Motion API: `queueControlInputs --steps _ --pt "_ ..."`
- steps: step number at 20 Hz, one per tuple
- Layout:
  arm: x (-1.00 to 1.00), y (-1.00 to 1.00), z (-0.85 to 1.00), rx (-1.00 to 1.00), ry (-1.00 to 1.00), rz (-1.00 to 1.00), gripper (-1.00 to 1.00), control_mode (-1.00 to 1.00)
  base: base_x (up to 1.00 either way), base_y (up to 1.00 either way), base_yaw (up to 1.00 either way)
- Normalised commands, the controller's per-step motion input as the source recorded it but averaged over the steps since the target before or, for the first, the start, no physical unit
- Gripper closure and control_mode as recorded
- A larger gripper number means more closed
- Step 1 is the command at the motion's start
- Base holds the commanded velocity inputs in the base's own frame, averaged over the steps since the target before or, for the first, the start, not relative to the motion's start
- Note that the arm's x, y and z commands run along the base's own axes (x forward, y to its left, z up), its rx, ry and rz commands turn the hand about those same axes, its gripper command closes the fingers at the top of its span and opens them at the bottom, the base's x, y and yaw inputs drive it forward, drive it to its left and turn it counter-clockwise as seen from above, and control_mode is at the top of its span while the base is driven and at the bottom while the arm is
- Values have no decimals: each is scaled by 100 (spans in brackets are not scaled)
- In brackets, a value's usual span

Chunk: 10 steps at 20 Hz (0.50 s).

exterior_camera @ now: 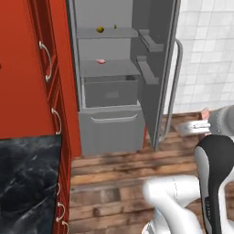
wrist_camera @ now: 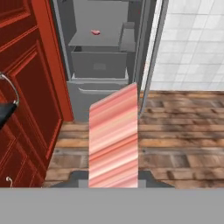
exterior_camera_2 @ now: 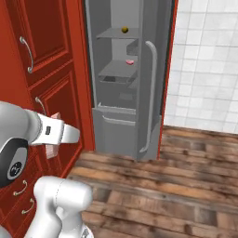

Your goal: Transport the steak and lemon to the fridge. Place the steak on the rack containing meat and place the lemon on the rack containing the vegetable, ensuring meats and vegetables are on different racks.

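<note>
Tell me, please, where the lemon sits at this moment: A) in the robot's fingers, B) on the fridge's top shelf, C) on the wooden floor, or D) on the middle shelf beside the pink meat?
B: the lemon rests on the fridge's top shelf, one level above the pink meat on the middle shelf, while the gripper is shut on the steak.

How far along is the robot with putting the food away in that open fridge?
About halfway. The lemon already sits on the fridge's top shelf, beside the tiny green vegetable. The steak is gripped in the shut jaws of the gripper, out in front of the fridge. It has yet to go on the middle shelf, where a pink piece of meat lies.
</note>
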Motion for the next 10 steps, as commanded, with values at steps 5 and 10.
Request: queueControlInputs --steps 5,10 --pt "0 0 0 0 0 0 100 100 100 20 -13" --pt "0 0 0 0 0 0 100 100 100 26 -13"
